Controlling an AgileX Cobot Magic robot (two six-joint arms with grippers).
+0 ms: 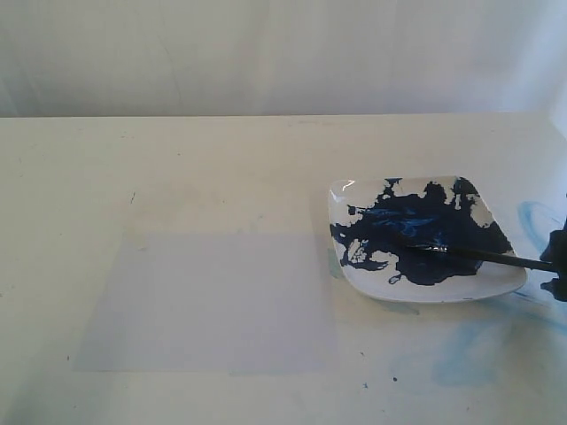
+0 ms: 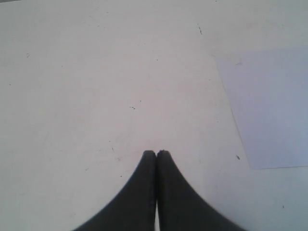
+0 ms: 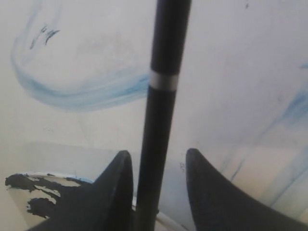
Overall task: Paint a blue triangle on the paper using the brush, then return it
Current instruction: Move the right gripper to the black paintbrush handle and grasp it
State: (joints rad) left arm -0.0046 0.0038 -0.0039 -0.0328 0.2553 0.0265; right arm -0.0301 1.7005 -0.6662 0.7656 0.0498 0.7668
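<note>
- Ext view: the paper (image 1: 208, 301) lies flat on the table (image 1: 133, 159), left of centre. The plate (image 1: 354, 199) sits just beside its right edge; can't tell if they touch.
- There's the brush (image 1: 478, 255) across the plate, bristle end in the dark-blue paint blotch (image 1: 416, 221). Its handle pokes over the right rim twd the right gripper (image 1: 560, 267) at the frame edge.
- Pale-blue smears (image 1: 536, 217) on the tabletop right of the plate.
- L wrist view: left gripper (image 2: 156, 153) jaws pressed together over bare table (image 2: 72, 72), paper (image 2: 269, 110) off to one side.
- R wrist view: right gripper (image 3: 158, 154) jaws apart, straddling the brush (image 3: 161, 110) handle w/ a gap each side at the tips, not clamped. Silver band (image 3: 163, 81) on the handle, plate (image 3: 53, 182) and smears (image 3: 82, 96) underneath.
</note>
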